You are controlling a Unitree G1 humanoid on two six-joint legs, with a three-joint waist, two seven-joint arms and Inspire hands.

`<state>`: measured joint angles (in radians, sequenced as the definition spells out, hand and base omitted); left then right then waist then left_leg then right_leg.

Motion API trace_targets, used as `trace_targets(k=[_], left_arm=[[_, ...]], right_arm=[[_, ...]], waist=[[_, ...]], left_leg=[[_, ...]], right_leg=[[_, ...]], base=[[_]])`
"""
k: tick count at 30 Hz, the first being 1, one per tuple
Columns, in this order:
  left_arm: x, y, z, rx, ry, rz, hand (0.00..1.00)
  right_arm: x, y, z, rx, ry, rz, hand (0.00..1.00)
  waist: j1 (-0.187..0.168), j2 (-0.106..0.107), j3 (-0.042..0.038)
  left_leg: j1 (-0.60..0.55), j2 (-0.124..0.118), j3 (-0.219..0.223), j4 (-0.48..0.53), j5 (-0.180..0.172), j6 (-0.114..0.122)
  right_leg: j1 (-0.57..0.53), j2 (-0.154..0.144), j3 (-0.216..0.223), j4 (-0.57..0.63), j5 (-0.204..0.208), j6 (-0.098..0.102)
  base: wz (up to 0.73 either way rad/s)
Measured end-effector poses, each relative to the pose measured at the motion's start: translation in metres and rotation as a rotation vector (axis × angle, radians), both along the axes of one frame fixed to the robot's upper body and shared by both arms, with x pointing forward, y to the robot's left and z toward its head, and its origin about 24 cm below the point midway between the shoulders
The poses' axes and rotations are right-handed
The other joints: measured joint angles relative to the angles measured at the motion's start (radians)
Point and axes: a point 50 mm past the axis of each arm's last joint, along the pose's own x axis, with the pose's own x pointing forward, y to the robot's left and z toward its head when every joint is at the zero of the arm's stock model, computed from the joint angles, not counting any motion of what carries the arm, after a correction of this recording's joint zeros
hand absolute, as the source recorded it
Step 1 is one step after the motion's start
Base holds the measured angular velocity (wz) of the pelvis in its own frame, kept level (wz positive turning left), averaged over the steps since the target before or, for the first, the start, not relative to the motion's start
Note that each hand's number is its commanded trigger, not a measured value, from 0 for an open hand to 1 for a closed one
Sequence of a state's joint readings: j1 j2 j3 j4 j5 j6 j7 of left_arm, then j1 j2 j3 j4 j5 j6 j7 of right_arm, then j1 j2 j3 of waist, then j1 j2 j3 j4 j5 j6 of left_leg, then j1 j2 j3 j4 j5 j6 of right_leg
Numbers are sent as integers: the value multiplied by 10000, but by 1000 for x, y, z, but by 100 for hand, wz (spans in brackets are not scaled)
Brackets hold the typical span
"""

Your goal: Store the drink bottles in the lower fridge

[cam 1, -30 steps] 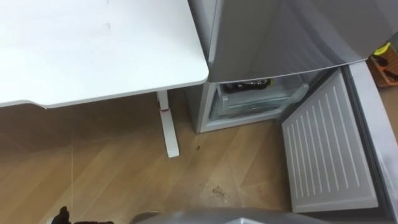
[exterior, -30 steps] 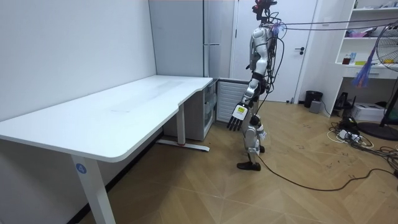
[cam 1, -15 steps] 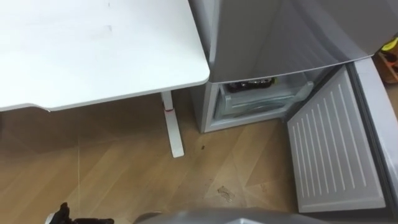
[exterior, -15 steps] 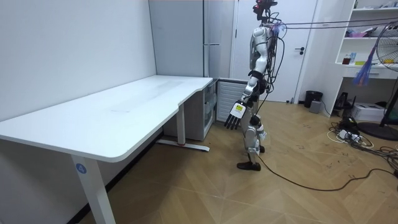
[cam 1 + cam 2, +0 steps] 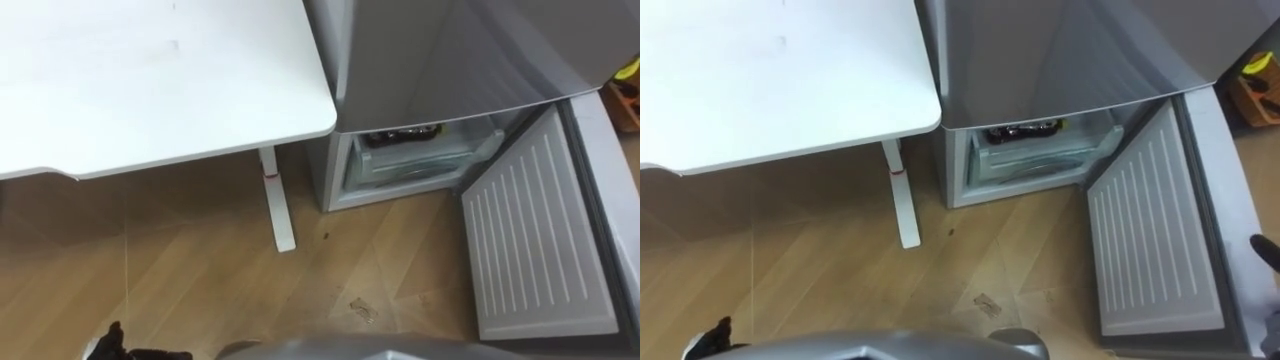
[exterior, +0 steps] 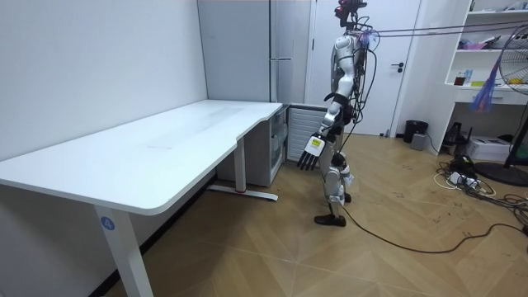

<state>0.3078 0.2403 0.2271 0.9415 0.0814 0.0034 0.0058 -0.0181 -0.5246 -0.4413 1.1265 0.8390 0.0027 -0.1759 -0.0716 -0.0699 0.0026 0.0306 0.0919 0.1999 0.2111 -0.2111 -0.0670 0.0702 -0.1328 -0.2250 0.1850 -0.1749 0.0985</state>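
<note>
left robot hand [image 6: 312, 153] spread, empty | right robot hand [image 5: 1265, 250] can't tell | drinks [image 5: 402, 134] in fridge [image 5: 420, 60] | door [image 5: 530, 240] wide open, legs might clip it

No legible text, numbers or signs were found. A small round blue sticker [image 6: 107, 222] sat on the leg of the long white-topped bench [image 6: 165, 140]; its mark was too small to read. A small red tag [image 5: 266, 173] on another bench leg showed no readable print. Labels on the dark drinks bottles [image 5: 402, 134] in the lower compartment [image 5: 415, 165] of the tall grey fridge [image 5: 430, 60] were illegible.
</note>
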Motion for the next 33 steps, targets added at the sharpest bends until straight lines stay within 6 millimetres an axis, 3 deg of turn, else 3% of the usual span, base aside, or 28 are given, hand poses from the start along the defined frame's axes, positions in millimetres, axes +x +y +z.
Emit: trace_targets(k=[4, 9, 13, 15, 17, 18, 23, 30, 33], left_arm=[[3, -5, -2, -121, -16, -86, 0], [5, -13, -5, -308, 223, -515, 0], [2, -25, -10, -525, 297, -520, 0], [4, -30, -12, -620, 368, -739, 0], [6, -37, -14, -772, 334, -841, 0], [7, -41, -15, -870, 308, -830, 0], [12, -51, -18, -951, 205, -969, 0], [17, -54, -18, -851, 10, -737, 0], [19, -55, -18, -759, 4, -860, 0]], right_arm=[[8, 12, -5, 258, -878, 637, 0], [6, 47, -26, 807, -1297, 1759, 0], [-1, 82, -48, 1869, -1411, 2663, 0], [-7, 105, -61, 2671, -1094, 3150, 0], [-6, 140, -73, 3823, -1438, 3491, 0], [-3, 148, -74, 4052, -1801, 3547, 0], [5, 163, -75, 4708, -2502, 3692, 0], [14, 170, -71, 4860, -2624, 3451, 0], [22, 173, -67, 4770, -2587, 3713, 0]], waist=[[22, 71, 18], [209, 109, -19], [339, 193, -46], [501, 304, -78], [610, 475, -130], [683, 549, -100], [892, 733, -110], [1057, 682, -67], [1098, 670, -13]], left_leg=[[13, 10, 30, -61, 4, -8], [98, 126, 58, -61, 4, -56], [135, 204, 168, -66, -11, -96], [110, 216, 165, -65, -8, -103], [99, 213, 164, -82, -2, -111], [121, 209, 166, -72, -1, -110], [130, 218, 91, -92, 37, -145], [20, 217, 148, -160, 40, -143], [-55, 211, 187, -130, 48, -134]], right_leg=[[-20, 12, 10, -3, 0, 0], [-6, 135, 21, -14, 47, -71], [-8, 219, 13, -66, 91, -117], [-11, 237, 2, -122, 115, -142], [-15, 237, 9, -141, 125, -143], [-13, 237, 26, -143, 134, -141], [17, 266, -5, -154, 139, -143], [-153, 278, 120, -148, 146, -154], [-308, 284, 228, -111, 155, -168]], base=[[0], [-7], [-10], [-2], [0], [0], [2], [-5], [-8]])
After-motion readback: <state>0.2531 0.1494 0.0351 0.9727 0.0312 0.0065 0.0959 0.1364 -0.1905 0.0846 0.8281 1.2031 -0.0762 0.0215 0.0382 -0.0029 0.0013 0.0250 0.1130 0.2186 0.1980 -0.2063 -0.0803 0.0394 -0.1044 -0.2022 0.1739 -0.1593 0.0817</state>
